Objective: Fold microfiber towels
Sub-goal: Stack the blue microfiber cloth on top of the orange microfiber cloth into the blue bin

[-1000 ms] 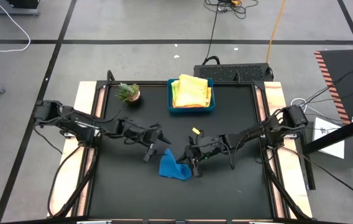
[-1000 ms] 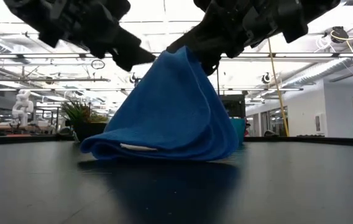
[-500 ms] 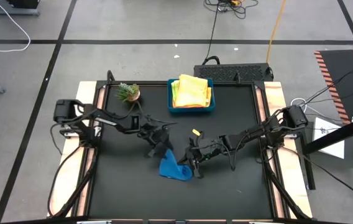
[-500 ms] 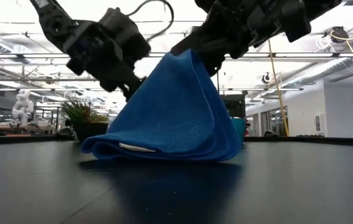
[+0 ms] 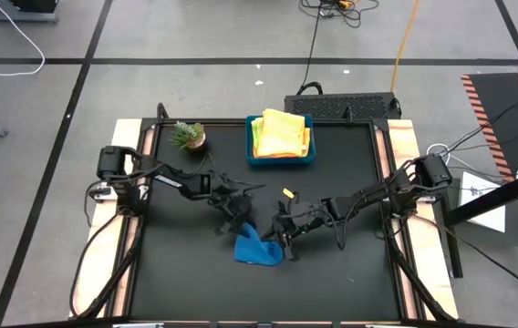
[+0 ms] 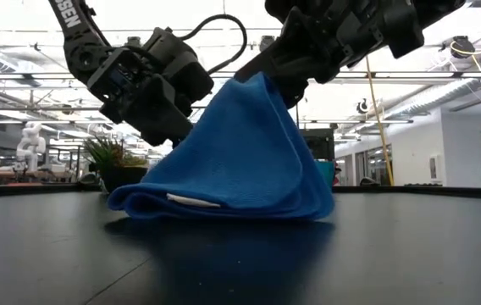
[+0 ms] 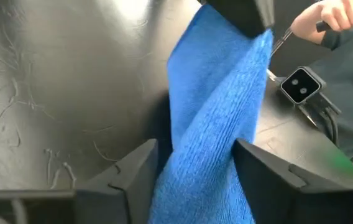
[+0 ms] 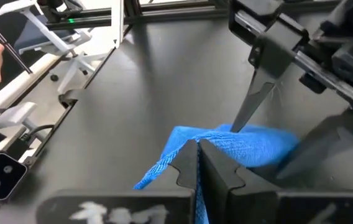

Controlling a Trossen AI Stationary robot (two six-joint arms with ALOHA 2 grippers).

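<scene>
Mid-table, blue towel (image 5: 257,247) pinched by right claw (image 5: 282,239), left claw (image 5: 237,217) astride it

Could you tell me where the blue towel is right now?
In the high view, the blue towel lies near the table's centre, between both grippers, below the blue tray.

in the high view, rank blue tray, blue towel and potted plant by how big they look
1. blue tray, clearly largest.
2. blue towel, bunched up and partly under the right hand.
3. potted plant, smallest, though not far off the bunched towel.

Two dark jointed arms, black looping cables, white lettering on one link
</scene>
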